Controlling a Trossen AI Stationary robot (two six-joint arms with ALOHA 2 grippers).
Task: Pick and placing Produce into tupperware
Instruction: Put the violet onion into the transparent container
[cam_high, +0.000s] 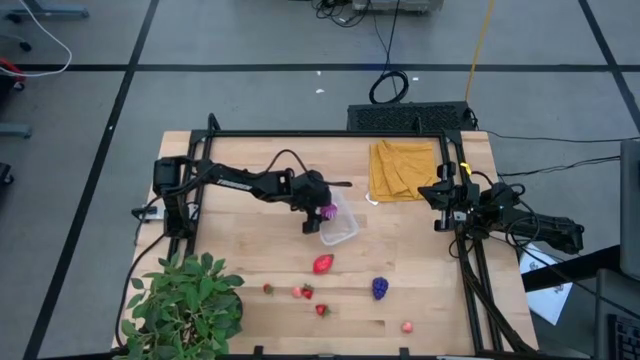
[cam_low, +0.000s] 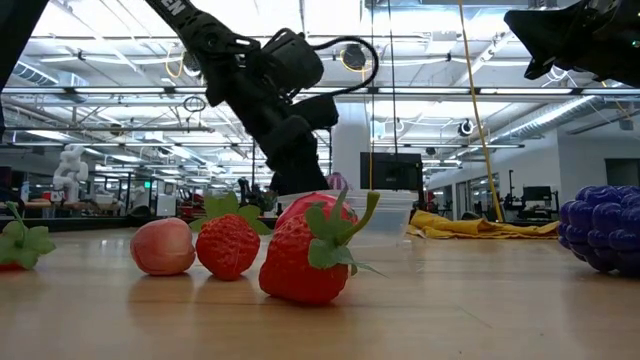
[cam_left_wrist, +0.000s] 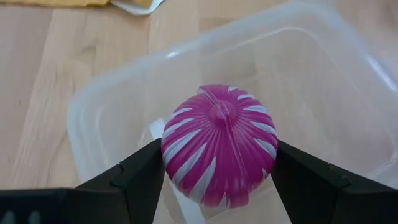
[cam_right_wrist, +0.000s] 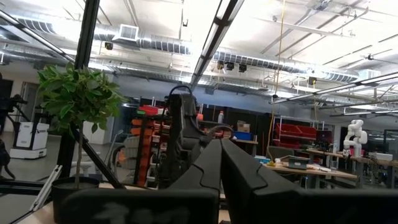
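A: Where was the fruit (cam_left_wrist: 219, 144)?
B: Clamped in the left fingers (cam_left_wrist: 134, 180), just over the tub (cam_high: 340, 226) mid-bench.
A: And the right gripper (cam_right_wrist: 221, 155)?
B: Pinched closed, raised at the right edge

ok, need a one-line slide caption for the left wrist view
Left claw grips a magenta, white-striped toy fruit between its fingers, poised above the clear tupperware on the wooden table.

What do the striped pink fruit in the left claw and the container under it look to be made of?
Striped pink fruit: looks like hard moulded plastic with a smooth, slightly glossy finish; painted-looking white stripes and a seam line across the top. It sits between the left claw fingers.
Container: clear, colourless thin plastic, glossy; the wood grain shows through its walls and rounded corners.
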